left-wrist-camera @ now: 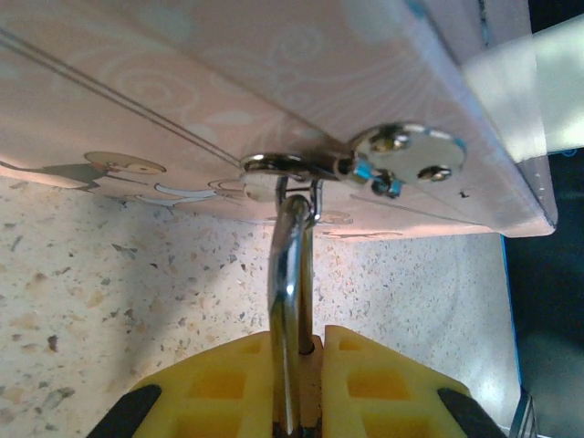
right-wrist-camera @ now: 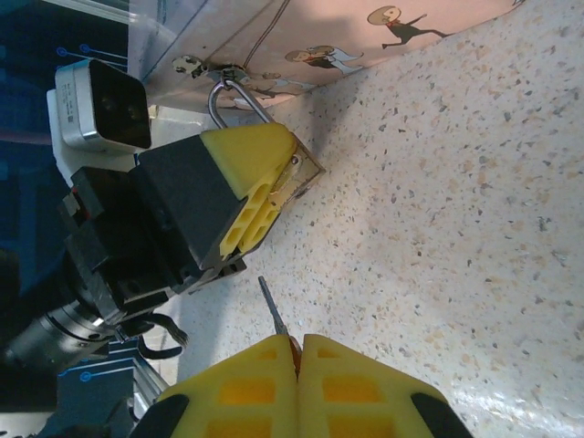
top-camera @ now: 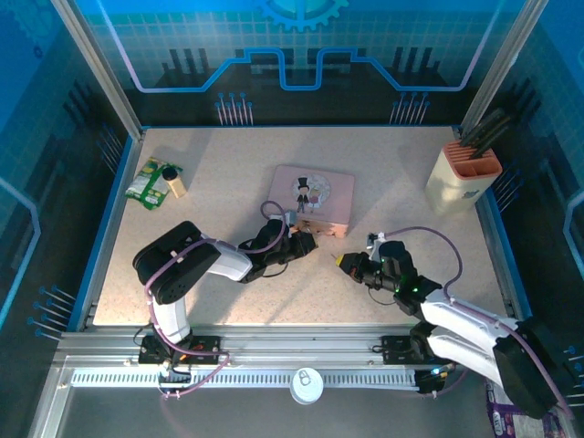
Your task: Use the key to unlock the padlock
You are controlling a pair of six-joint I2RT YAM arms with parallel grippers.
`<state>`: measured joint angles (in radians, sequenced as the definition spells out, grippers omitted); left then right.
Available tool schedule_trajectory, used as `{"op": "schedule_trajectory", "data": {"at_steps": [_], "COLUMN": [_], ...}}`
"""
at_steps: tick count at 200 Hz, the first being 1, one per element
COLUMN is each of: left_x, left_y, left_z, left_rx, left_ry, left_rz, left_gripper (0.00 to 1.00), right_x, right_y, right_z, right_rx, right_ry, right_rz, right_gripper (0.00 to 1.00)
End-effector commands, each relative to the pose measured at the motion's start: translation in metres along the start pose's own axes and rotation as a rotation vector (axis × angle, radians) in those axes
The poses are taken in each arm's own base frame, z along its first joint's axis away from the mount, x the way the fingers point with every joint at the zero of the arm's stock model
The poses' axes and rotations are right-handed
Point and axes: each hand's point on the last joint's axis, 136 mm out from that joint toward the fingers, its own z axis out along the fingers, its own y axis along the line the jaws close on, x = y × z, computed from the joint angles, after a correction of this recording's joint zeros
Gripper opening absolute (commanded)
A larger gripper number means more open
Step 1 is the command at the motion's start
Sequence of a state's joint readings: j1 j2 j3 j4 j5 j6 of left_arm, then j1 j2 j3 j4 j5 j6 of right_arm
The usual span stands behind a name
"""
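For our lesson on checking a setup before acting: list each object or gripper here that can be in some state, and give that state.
Small brass padlock: hooked through the tin's clasp, seemingly closed, no key in it.
Thin dark-grey metal key: held by its head, blade pointing out, not inserted.
Pink rectangular tin: lid shut.
Left gripper: shut on the padlock.
Right gripper: shut on the key.

Overhead view from behind; close wrist views, both toward tin
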<state>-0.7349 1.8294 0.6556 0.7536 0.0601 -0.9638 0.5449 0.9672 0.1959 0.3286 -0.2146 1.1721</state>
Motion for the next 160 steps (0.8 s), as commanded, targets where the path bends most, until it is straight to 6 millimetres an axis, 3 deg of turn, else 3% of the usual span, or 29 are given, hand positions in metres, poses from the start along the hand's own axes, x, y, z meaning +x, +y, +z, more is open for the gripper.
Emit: {"op": "schedule_trajectory", "data": {"at_steps": [1, 65, 160], "left_x": [-0.012, -0.017, -0.022], "left_y": [-0.055, -0.073, -0.100], "left_z": [-0.006, -0.010, -0.022], "left_rx": [0.164, 0.216, 0.302], "left_ry": [-0.015, -0.027, -0.028], "left_rz": [0.005, -0.023, -0.044], "left_gripper": [0.05, 0.02, 0.00], "right_x": [-0.003, -0.007, -0.004], "right_y": [0.016, 0.012, 0.003], "right_z": [0.004, 0.020, 0.023], "right_rx": [-0.080, -0.131, -0.126], "right_ry": [0.021, 0.057, 0.075], "right_rz": [0.029, 0.111, 0.144], "right_gripper": [0.00, 0.00, 0.00]}}
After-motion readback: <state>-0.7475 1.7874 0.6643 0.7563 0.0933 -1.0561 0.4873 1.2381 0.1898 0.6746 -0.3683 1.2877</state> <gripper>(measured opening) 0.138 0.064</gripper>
